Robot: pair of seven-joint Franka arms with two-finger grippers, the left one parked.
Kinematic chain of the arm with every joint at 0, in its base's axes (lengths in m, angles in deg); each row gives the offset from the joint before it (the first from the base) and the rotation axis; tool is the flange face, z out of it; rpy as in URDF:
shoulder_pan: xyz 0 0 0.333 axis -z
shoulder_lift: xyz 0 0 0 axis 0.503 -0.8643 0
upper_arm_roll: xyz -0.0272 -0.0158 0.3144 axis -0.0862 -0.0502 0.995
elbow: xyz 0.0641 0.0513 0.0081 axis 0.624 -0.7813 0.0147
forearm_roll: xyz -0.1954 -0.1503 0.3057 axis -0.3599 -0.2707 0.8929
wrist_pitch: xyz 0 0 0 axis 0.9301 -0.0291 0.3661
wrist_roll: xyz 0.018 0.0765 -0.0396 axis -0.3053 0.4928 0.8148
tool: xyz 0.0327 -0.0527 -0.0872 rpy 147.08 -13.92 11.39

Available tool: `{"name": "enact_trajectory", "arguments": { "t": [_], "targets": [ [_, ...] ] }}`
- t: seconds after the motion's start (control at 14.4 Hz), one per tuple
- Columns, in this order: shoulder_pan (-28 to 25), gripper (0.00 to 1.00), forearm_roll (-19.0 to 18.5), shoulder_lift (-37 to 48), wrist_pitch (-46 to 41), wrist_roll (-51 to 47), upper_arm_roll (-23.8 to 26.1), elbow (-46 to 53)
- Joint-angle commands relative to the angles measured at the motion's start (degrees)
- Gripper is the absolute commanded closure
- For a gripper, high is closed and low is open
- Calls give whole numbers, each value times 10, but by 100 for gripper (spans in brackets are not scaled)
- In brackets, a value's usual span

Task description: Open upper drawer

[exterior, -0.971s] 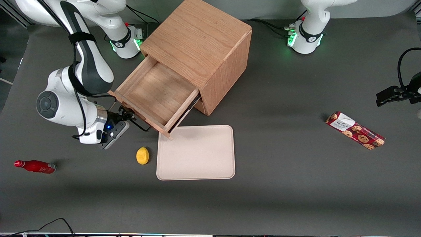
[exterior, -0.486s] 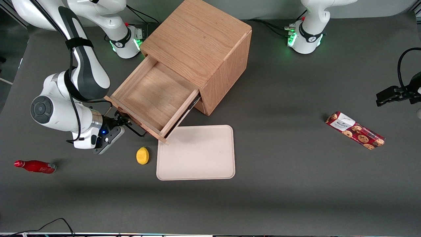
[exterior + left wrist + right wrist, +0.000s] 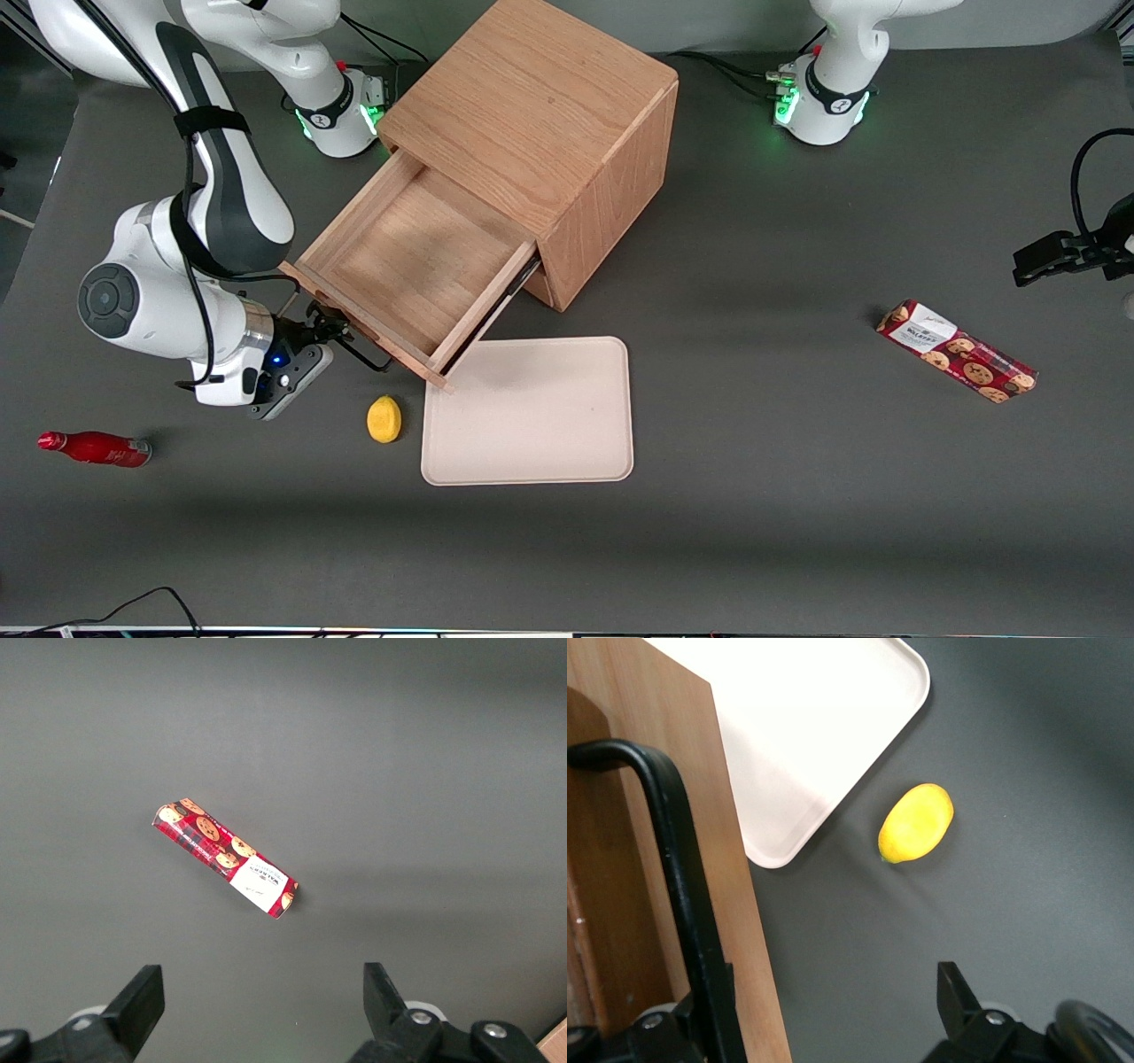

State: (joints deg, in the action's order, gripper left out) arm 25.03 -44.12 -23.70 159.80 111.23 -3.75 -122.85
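The upper drawer stands pulled well out of the wooden cube cabinet, and its light oak tray is empty. Its thin black bar handle runs along the drawer front, which faces the working arm's end of the table. My right gripper is at that handle and is open. In the right wrist view the handle crosses the drawer front close beside one finger, and the gripper has its other finger far apart from it over bare table. The lower drawer is hidden under the upper one.
A yellow lemon lies on the table nearer the front camera than the gripper, beside a cream tray. A red bottle lies toward the working arm's end. A red cookie box lies toward the parked arm's end.
The upper drawer has slid a little farther out of the cabinet. My right gripper and wrist have moved with the handle, away from the cabinet.
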Motion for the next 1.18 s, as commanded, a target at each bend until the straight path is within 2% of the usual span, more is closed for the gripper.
{"name": "enact_trajectory", "arguments": {
  "t": [0.0, 0.69, 1.11],
  "targets": [
    [4, 0, -6, -17, 2, 17, -10, 31],
    [4, 0, -4, -3, -6, 14, -10, 31],
    [8, 0, -4, 29, -59, 14, -10, 31]
  ]
}}
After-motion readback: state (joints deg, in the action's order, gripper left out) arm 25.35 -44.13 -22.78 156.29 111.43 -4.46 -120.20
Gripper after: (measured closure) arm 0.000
